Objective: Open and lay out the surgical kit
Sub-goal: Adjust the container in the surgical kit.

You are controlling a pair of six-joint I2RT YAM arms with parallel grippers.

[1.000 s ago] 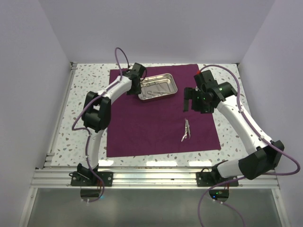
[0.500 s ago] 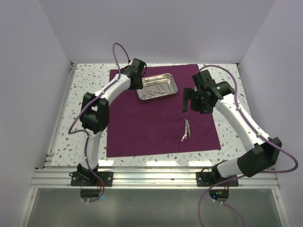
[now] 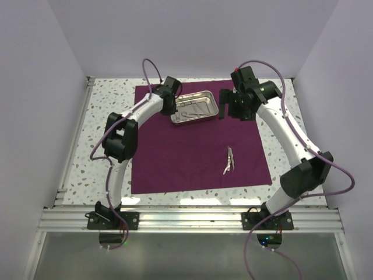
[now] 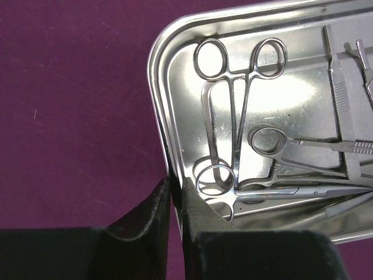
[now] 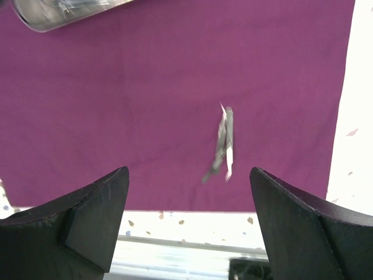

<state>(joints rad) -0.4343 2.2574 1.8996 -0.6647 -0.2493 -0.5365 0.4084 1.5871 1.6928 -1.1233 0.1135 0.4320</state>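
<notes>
The shallow shiny steel tray sits at the far end of the spread dark purple cloth, with silver ring-handled forceps heaped inside. The left gripper has its jaws pinching the tray's left rim. The right gripper has its jaws spread wide.

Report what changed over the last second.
The right gripper, open and empty, moved away from the arm bases and slightly left, from over the right part of the cloth to beside the right end of the tray. Nothing was released. The left gripper closed on the tray's left rim, the tray hardly shifted, and the loose instrument lies where it was on the cloth.
</notes>
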